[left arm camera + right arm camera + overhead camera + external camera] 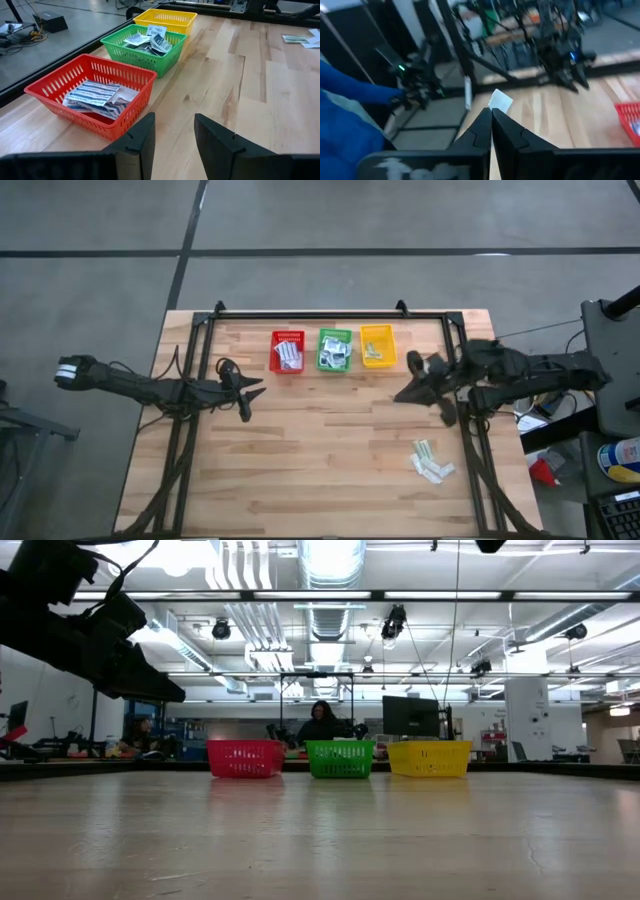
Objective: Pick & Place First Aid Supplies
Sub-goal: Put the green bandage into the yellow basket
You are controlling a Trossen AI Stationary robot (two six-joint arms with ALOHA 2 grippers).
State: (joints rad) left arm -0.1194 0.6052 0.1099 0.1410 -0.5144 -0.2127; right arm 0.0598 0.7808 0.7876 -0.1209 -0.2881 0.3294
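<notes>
Right gripper: we see the right gripper [491, 116] up over the table just off the yellow basket's [377, 345] right side, its fingers pressed together on a small white packet [500, 101] that sticks out past the tips.
Left gripper: we have the left gripper [172, 134] over the left part of the table, fingers spread with nothing between them, the red basket [90, 92] just ahead of it.
Red basket: we spot oblong white packets with blue stripes [95, 95] piled inside, close in front of the left gripper.
Green basket: we make out the green basket [142, 45] next beyond the red one from the left gripper, holding a heap of small white-blue packets [150, 42].
Yellow basket: farthest of the three from the left gripper and nearest to the right one; we see a few pale strips [373, 352] in it from above.
Loose pile: we count a small cluster of packets [430, 460] lying on the table near its right edge, well apart from the right gripper and toward the near side of the table.
Background: in the low view we catch a person [322, 725] seated beyond the baskets.
</notes>
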